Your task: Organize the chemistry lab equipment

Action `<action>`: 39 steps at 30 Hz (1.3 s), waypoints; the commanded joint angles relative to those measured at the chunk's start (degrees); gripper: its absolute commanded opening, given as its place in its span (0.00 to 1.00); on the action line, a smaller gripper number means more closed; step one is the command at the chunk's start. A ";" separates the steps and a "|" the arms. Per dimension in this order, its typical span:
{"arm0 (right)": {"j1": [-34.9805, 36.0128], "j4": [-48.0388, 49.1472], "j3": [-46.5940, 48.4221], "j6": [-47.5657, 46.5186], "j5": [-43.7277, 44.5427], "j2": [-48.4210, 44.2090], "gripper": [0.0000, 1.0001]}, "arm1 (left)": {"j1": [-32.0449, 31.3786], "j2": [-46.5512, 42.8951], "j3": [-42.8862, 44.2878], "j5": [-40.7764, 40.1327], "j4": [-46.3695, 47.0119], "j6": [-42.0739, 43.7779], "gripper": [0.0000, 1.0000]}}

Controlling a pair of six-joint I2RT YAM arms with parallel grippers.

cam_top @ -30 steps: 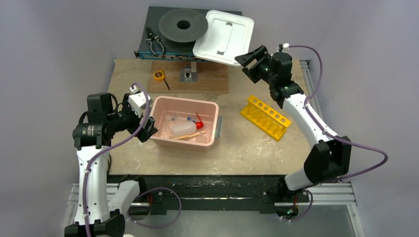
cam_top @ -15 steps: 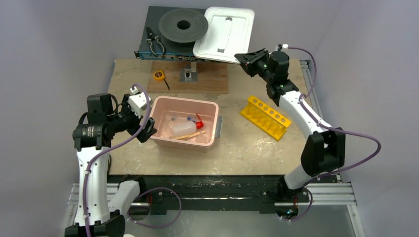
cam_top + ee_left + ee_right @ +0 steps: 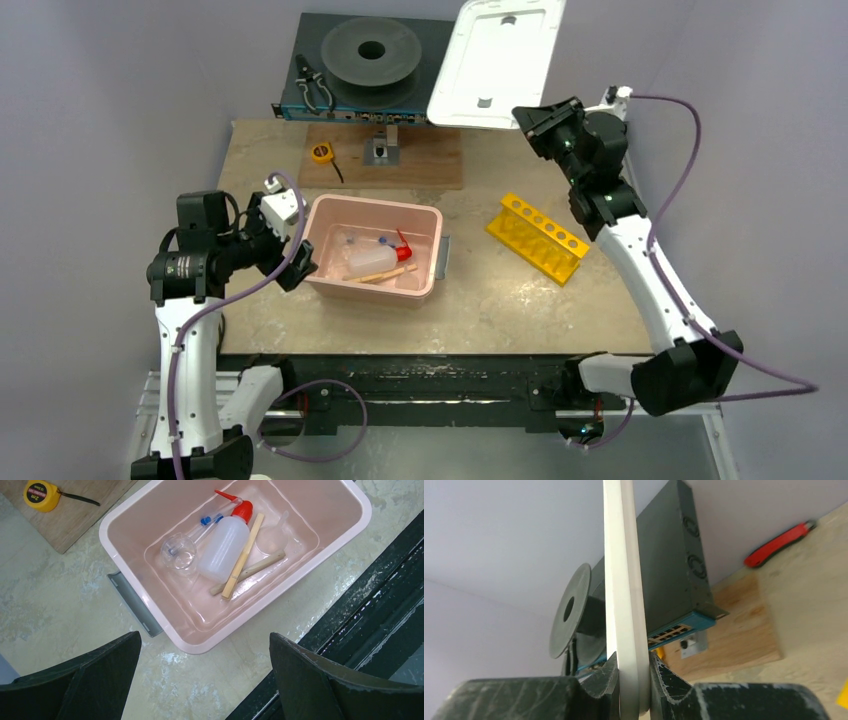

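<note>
A pink bin point(image 3: 375, 203) sits mid-table. It holds a white squeeze bottle with a red spout point(image 3: 223, 545), blue-capped tubes point(image 3: 207, 521), two wooden sticks point(image 3: 243, 555), a clear round dish point(image 3: 178, 554) and a tiny glass point(image 3: 272, 537). The yellow holed rack point(image 3: 537, 237) lies to the bin's right. My left gripper point(image 3: 205, 675) hovers open beside the bin's left end, holding nothing. My right gripper point(image 3: 633, 680) is shut on the edge of a white lid point(image 3: 497, 62), which it holds tilted in the air above the table's back right.
Black pliers point(image 3: 313, 90) and a dark disc point(image 3: 370, 50) rest on a dark box at the back. A yellow tape measure point(image 3: 321, 152) lies on a wooden board point(image 3: 430, 160). A grey flat piece point(image 3: 443, 257) pokes out by the bin's right side.
My right gripper closed on the white lid's edge and raised it up and to the right, off the dark box. The left arm and the bin's contents stayed still.
</note>
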 commanded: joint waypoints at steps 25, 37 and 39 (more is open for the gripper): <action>38.34 -13.61 1.20 -68.92 29.28 -11.53 0.00 | 0.65 8.74 34.32 3.29 1.96 -43.56 1.00; 54.50 -9.86 -2.66 -82.16 43.90 -12.43 0.00 | 13.02 15.22 25.59 31.42 33.25 -89.67 1.00; 58.10 -8.31 -3.90 -85.77 48.45 -10.63 0.00 | 12.98 14.89 25.72 28.65 30.14 -86.31 1.00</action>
